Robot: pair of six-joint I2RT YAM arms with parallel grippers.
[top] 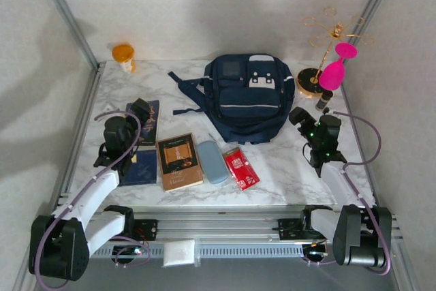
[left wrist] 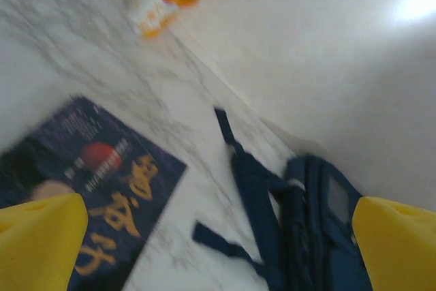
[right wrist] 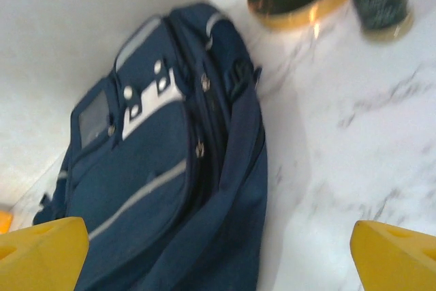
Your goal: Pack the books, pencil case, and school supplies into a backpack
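Note:
The navy backpack [top: 248, 97] lies flat at the back middle of the table, straps trailing left. In front of it lie the tan book [top: 179, 161], the grey-blue pencil case [top: 212, 162] and the red school supplies packet [top: 241, 168]. A blue book [top: 139, 167] lies left of the tan one. My left gripper [top: 141, 109] hovers open over the dark navy book [left wrist: 88, 182], with the backpack [left wrist: 320, 236] ahead to its right. Just right of the backpack [right wrist: 163, 168], my right gripper [top: 298, 116] is open. Both pairs of yellow fingertips [left wrist: 37, 236] [right wrist: 395, 253] stand wide apart with nothing between them.
An orange cup [top: 124, 56] stands at the back left. At the back right are a gold jewellery stand [top: 320, 66], a pink object [top: 337, 69] and a small dark bottle [top: 323, 100], close to my right gripper. A white packet [top: 180, 252] lies on the rail below the table.

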